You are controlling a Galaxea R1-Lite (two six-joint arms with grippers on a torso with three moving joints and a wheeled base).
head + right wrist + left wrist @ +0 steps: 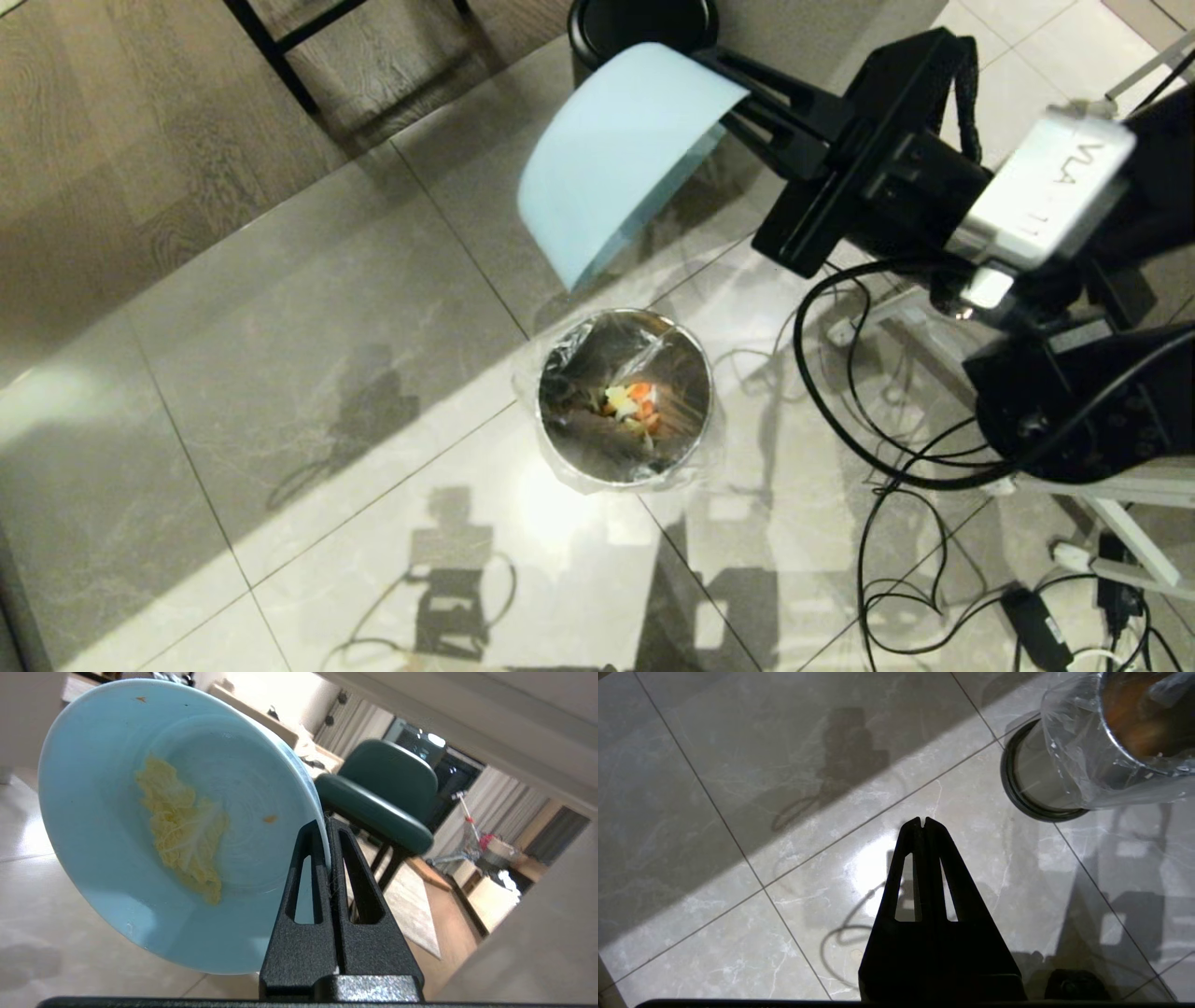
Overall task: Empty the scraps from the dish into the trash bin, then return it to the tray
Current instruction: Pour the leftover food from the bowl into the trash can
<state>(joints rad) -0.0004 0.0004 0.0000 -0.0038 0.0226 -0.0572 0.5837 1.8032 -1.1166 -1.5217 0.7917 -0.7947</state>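
Note:
My right gripper [724, 93] is shut on the rim of the pale blue dish [621, 154], which hangs tipped on edge in the air, a little beyond the trash bin [625, 401]. In the right wrist view the gripper [325, 823] pinches the dish [112, 858] at its rim, and a pale yellow leaf of scraps [184, 826] clings to the inside. More orange and yellow scraps [633, 403] lie inside the bag-lined metal bin. My left gripper [923, 821] hangs shut and empty over the floor beside the bin [1092, 751]. The tray is out of view.
A black round container [644, 23] sits just beyond the dish. Loose black cables [896, 523] and a white frame [1120, 523] lie on the tiled floor at the right. A dark chair leg [280, 47] stands at the far left. A green chair [383, 793] shows behind the dish.

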